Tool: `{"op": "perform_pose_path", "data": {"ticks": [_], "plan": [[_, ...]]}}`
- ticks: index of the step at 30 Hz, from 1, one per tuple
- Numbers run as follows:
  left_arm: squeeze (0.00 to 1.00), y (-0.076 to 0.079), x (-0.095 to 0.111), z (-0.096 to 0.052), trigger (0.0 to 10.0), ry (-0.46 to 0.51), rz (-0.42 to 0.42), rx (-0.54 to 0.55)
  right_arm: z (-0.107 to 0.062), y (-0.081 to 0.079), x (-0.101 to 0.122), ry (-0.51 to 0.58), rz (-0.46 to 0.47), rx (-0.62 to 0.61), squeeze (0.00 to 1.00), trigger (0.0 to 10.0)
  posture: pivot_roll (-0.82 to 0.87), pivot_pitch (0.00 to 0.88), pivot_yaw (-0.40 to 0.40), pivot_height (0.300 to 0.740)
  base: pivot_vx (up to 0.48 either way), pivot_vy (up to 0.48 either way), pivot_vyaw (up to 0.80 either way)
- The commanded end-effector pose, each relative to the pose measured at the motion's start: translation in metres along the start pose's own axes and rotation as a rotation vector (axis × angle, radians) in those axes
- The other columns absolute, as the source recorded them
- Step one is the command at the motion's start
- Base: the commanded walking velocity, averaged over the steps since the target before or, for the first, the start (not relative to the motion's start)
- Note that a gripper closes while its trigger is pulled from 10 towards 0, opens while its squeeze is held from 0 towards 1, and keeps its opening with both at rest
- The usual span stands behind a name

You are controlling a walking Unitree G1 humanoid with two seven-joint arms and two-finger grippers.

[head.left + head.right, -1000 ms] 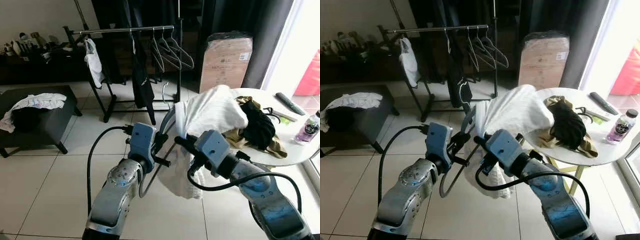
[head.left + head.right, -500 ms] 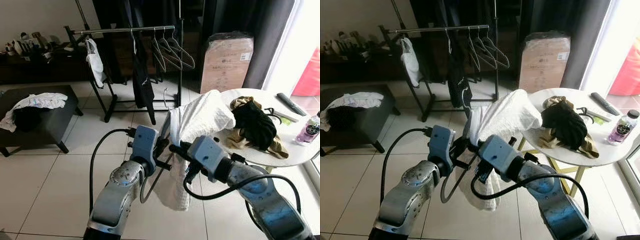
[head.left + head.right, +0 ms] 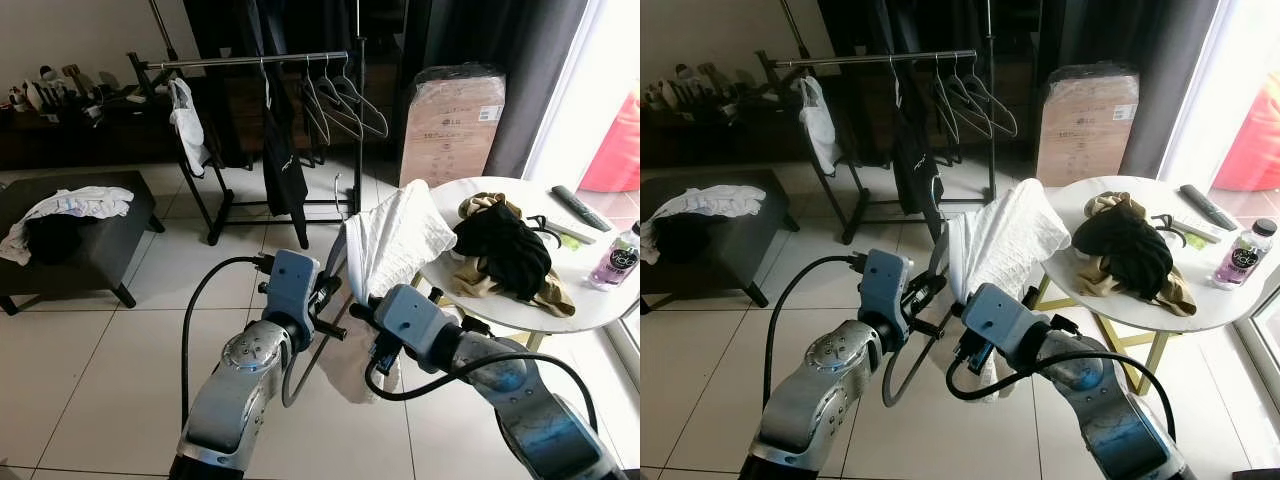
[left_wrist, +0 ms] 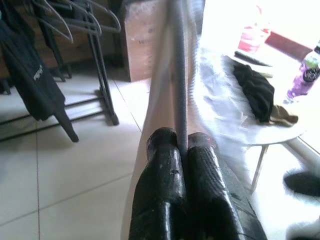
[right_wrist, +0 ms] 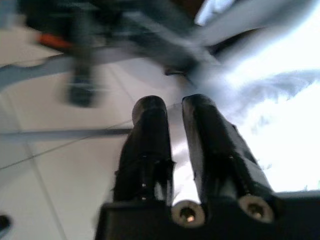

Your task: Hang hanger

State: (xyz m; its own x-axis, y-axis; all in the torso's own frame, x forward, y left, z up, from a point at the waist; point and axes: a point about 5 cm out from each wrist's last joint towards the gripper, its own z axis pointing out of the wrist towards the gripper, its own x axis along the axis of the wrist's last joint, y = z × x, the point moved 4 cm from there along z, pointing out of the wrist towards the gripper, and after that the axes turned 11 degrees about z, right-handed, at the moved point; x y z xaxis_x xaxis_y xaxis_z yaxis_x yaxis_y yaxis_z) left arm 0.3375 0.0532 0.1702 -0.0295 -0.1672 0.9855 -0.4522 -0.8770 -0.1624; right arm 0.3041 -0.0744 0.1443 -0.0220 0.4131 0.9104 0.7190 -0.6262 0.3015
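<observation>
Left gripper [image 3: 328,305] clenched on the grey hanger [image 4: 178,75] | hanger's arm runs up toward 1 o'clock, a white garment [image 3: 395,240] draped over it | right gripper [image 3: 366,318] just beside, pinching the cloth | clothes rail [image 3: 250,60] well apart at 12 o'clock, left arm nearer.

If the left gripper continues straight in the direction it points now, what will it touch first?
Probably the white garment hanging on the grey hanger that the left gripper holds. It drapes directly ahead of the fingers. Beyond it stands the round table, though depth is uncertain.
</observation>
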Motion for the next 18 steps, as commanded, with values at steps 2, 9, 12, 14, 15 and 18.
{"op": "perform_pose_path", "data": {"ticks": [2,9,12,14,15,18], "plan": [[0.0,-0.004,0.02,-0.001,10.0,0.083,0.037,0.024,0.0,-0.009,0.001,0.007,0.022,0.045,1.0,10.0,-0.06,0.102,0.045,0.74,0.0,0.0,0.0],[0.0,-0.006,0.023,0.0,10.0,0.102,0.067,0.035,-0.006,-0.017,-0.002,-0.006,0.066,0.107,1.0,10.0,-0.07,0.102,0.046,0.74,0.0,0.0,0.0],[0.0,-0.003,0.022,-0.002,10.0,0.108,0.098,-0.005,-0.009,-0.01,-0.006,-0.015,0.054,0.073,1.0,10.0,-0.07,0.102,0.046,0.74,0.0,0.0,0.0],[0.0,-0.005,0.021,-0.003,10.0,0.108,0.102,-0.008,-0.009,-0.006,-0.006,-0.013,0.054,0.059,1.0,10.0,-0.07,0.1,0.045,0.74,0.0,0.0,0.0],[0.0,-0.01,0.02,-0.004,10.0,0.108,0.108,-0.008,-0.009,-0.001,-0.005,-0.004,0.055,0.035,1.0,10.0,-0.07,0.101,0.045,0.74,0.0,0.0,0.0],[0.0,-0.014,0.017,-0.005,10.0,0.105,0.127,-0.025,-0.009,0.007,-0.003,0.003,0.048,-0.007,1.0,10.0,-0.07,0.1,0.046,0.74,0.0,0.0,0.0]]}}
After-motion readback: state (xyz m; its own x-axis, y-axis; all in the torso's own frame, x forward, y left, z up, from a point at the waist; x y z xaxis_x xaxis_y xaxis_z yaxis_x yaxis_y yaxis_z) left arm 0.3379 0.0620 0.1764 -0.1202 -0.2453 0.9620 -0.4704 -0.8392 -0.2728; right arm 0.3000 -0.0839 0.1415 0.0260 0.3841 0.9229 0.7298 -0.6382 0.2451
